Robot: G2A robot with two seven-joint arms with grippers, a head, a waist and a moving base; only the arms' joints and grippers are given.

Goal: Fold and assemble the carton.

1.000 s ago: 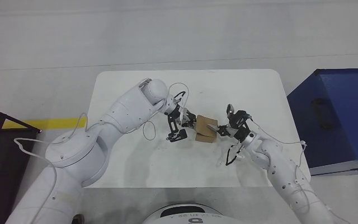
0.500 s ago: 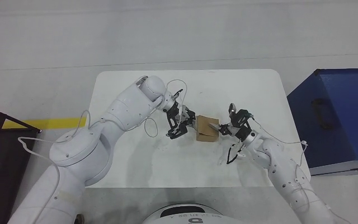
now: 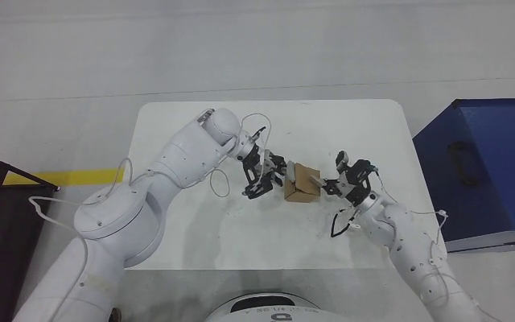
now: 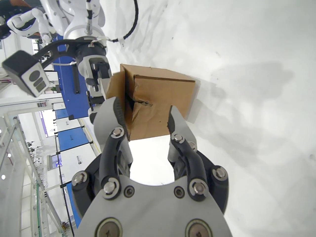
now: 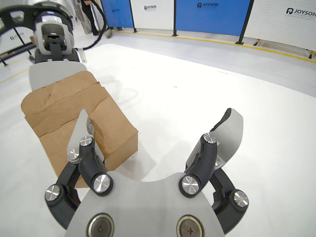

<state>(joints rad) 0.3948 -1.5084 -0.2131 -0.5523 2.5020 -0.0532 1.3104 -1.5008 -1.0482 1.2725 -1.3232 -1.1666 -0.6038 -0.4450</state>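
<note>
Carton (image 3: pixel 304 183) of brown cardboard lies near the middle of the white table (image 3: pixel 354 129), resting on its base with its top flap creased but not tucked in; at the end facing the left arm we see a small ragged gap where the flaps meet. We find the left gripper (image 3: pixel 273 173) low at that end, its fingers spread apart on either side of the carton's end face; whether they touch the cardboard we cannot tell. The right gripper (image 3: pixel 330 185) is at the opposite end, its fingers spread wide: in the right wrist view one finger (image 5: pixel 82 124) lies over the carton's upper face near a corner, while the other finger (image 5: pixel 229 124) hangs above bare table beside the carton. Neither gripper is pinching anything. A blue bin (image 3: pixel 471 169) stands off the table's edge, on the right arm's side.
</note>
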